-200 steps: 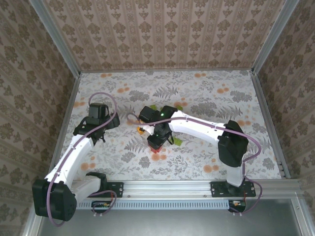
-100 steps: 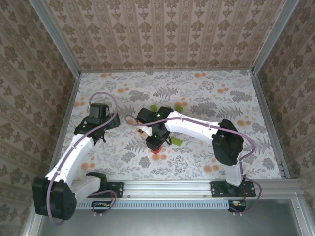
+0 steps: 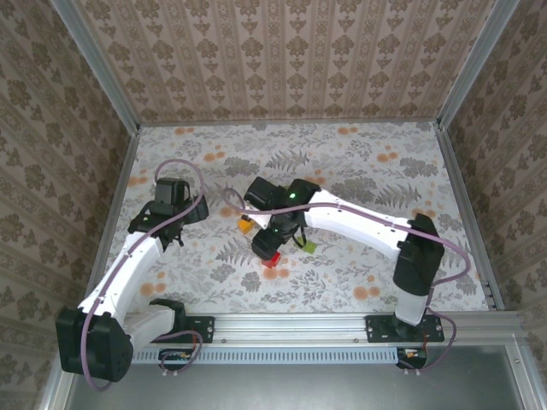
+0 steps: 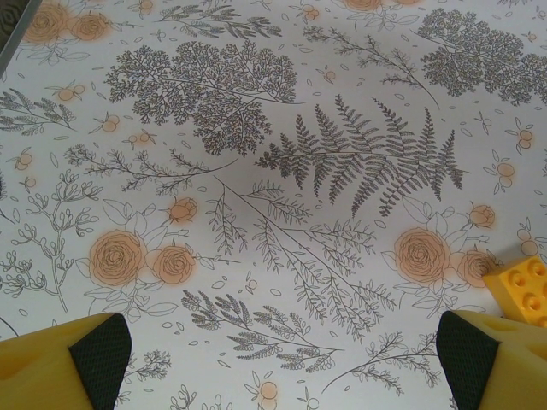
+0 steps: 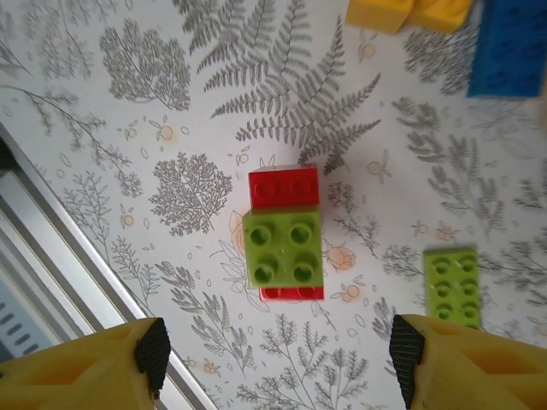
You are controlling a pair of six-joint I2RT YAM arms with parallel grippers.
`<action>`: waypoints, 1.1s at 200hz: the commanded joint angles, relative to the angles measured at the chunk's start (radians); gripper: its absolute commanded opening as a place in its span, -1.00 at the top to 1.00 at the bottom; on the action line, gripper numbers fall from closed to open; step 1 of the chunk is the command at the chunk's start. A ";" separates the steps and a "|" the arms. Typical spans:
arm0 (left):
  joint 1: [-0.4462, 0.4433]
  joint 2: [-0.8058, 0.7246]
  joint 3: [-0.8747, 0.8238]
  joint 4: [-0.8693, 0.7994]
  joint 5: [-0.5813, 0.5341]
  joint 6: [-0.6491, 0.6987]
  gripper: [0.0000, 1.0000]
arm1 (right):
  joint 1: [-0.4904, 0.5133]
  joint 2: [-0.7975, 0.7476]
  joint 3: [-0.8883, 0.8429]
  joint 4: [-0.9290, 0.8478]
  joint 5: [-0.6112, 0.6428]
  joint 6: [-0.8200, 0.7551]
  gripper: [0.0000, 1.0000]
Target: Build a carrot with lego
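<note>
A green square lego brick (image 5: 284, 248) sits on top of a red brick (image 5: 284, 186), studs up, in the right wrist view. My right gripper (image 5: 280, 359) hangs above it, open, with nothing between its fingers (image 5: 154, 354). In the top view this gripper (image 3: 272, 243) is over the red brick (image 3: 272, 261). A green oblong brick (image 5: 451, 286) lies to the right. Yellow bricks (image 5: 402, 13) and a blue brick (image 5: 513, 47) are cut off by the top edge. The carrot as a joined stack is visible. My left gripper (image 4: 282, 359) is open over bare table, with a yellow brick (image 4: 523, 286) at its right.
The metal rail (image 5: 51, 248) of the table's near edge runs close to the left of the red and green stack. Patterned walls (image 3: 282, 60) close the table in at the back and sides. The left arm (image 3: 128, 265) stands at the left of the table.
My right gripper has opened and let go of the green square brick, which stays on the red one. The right arm's elbow swung to the right. The left arm has not moved.
</note>
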 commanded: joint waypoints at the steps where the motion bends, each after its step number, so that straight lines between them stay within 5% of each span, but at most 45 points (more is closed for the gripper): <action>1: -0.006 -0.003 0.026 -0.017 -0.015 0.021 -0.90 | -0.031 -0.074 -0.063 -0.024 0.099 -0.018 -0.44; 29: -0.006 -0.012 0.024 -0.016 -0.014 0.021 -0.90 | -0.095 -0.089 -0.201 0.009 0.216 -0.021 -0.45; 82: -0.008 -0.016 0.022 -0.015 -0.005 0.019 -0.90 | -0.216 -0.016 -0.373 0.175 0.192 -0.086 -0.49; 220: -0.008 -0.015 0.019 -0.010 -0.010 0.020 -0.90 | -0.253 0.201 -0.294 0.197 0.059 -0.172 -0.42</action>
